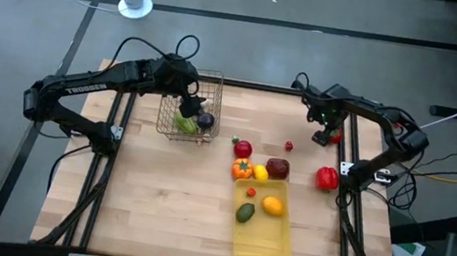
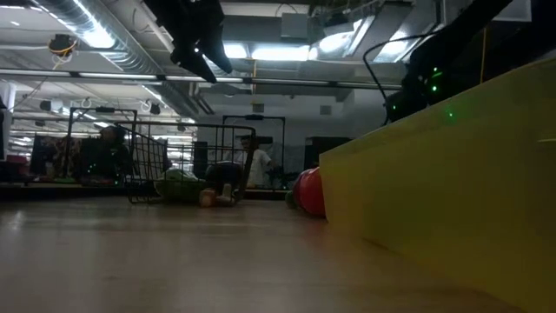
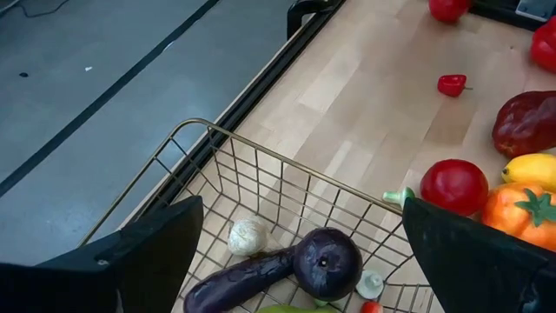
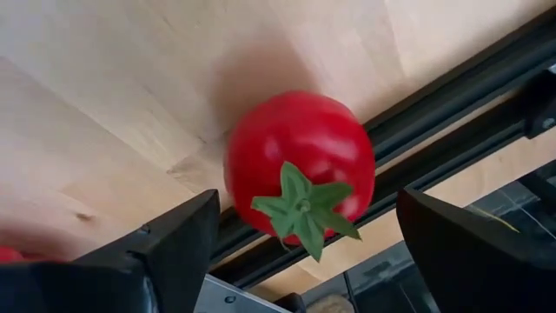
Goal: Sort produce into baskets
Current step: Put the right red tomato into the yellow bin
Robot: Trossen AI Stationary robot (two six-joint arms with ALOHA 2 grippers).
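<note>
Two arms are at work on the sorting, and both pincers stand wide open with nothing held. The left pincer (image 1: pixel 191 105) hovers above the wire-mesh basket (image 1: pixel 213 83), which sits near the far edge of the counter (image 1: pixel 157 198), toward its left corner. Inside lie a purple eggplant (image 3: pixel 287 268), a whitish garlic bulb (image 3: pixel 248 235) and a green piece (image 1: pixel 183 123). To my eye this arm is between picks, with a drop apparently done.

The right pincer (image 1: pixel 326 132) is low by the far right corner, its fingers (image 4: pixel 148 248) spread on either side of a red tomato (image 4: pixel 300 174) that rests on the counter right against the dark edge rail. This looks like the step in hand: a grasp about to be made. The next move calls for closing squarely on the round tomato without letting it roll against the rail, then lifting it clear.

The yellow tray (image 1: pixel 271 244) lies toward the near right of the counter and holds an orange fruit (image 1: pixel 272 206), a green one (image 1: pixel 245 212) and a small red piece (image 1: pixel 251 192). Several items wait loose between the baskets: a red apple (image 1: pixel 243 149), an orange tomato-like piece (image 1: pixel 242 169), a dark red piece (image 1: pixel 277 167), a red pepper (image 1: pixel 326 178) near the right edge and a tiny red chili (image 1: pixel 289 146). Much remains to sort.
</note>
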